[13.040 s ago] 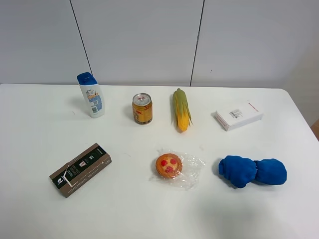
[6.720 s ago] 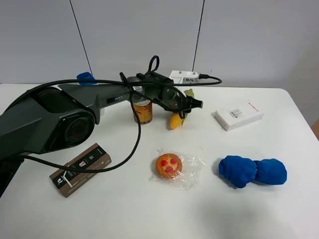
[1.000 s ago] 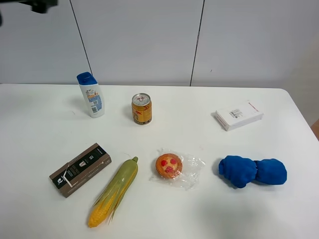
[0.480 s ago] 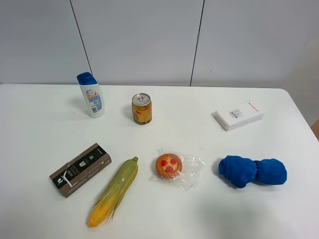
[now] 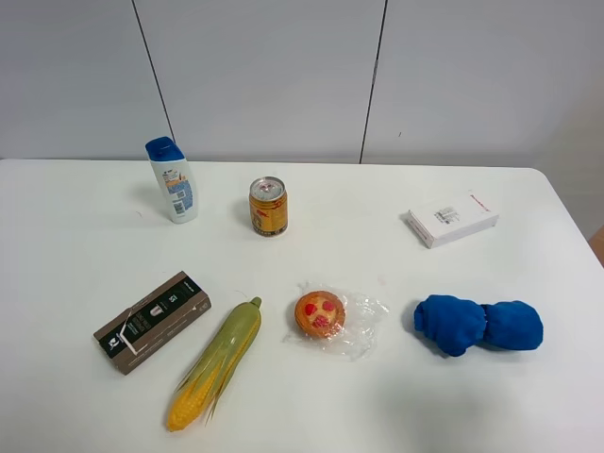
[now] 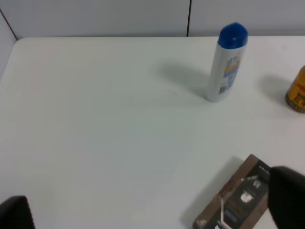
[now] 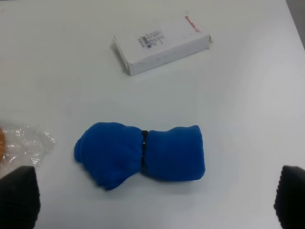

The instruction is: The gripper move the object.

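The ear of corn (image 5: pixel 215 361) lies on the white table (image 5: pixel 85 245) at the front left, yellow kernel end toward the front edge and green husk tip pointing at the back right. It lies free between the brown carton (image 5: pixel 152 321) and the wrapped pastry (image 5: pixel 321 314). No arm shows in the exterior high view. My left gripper (image 6: pixel 152 210) is open and empty above the table's left part, with only its dark fingertips (image 6: pixel 288 200) showing. My right gripper (image 7: pixel 153 198) is open and empty above the blue cloth (image 7: pixel 140 155). The corn is out of both wrist views.
A white shampoo bottle with a blue cap (image 5: pixel 172 179) and an orange-gold can (image 5: pixel 268 206) stand at the back. A white box (image 5: pixel 452 218) lies at the back right, and the blue cloth bundle (image 5: pixel 478 325) at the front right.
The corn went from the back, beside the can, to the front left next to the carton. The left arm pulled away; its last dark bit left the top-left corner.
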You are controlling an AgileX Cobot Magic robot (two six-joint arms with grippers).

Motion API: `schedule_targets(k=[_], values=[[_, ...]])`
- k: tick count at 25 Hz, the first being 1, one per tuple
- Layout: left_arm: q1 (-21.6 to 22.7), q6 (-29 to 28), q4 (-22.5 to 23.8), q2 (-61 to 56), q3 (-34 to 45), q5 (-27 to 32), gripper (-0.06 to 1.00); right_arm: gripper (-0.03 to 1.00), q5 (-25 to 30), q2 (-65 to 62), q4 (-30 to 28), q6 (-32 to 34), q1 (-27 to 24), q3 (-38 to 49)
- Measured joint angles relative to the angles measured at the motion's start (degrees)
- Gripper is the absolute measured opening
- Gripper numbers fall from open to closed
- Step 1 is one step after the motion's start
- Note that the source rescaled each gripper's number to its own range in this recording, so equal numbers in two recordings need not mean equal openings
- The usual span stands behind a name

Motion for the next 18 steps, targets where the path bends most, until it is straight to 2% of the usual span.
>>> schedule_targets(k=[7,13,18], values=[[0.0,1.1,-1.9,-17.2,14.5,-1.6,1.00,1.00,0.0,0.0,0.0,0.0,0.0,0.0],[0.0,7.9,-2.1,-28.3,20.3,-1.8,1.00,1.00,0.0,0.0,0.0,0.0,0.0,0.0],[0.0,10.1,-3.2,-29.4,22.7,-1.5,1.00,1.00,0.0,0.0,0.0,0.0,0.0,0.0]])
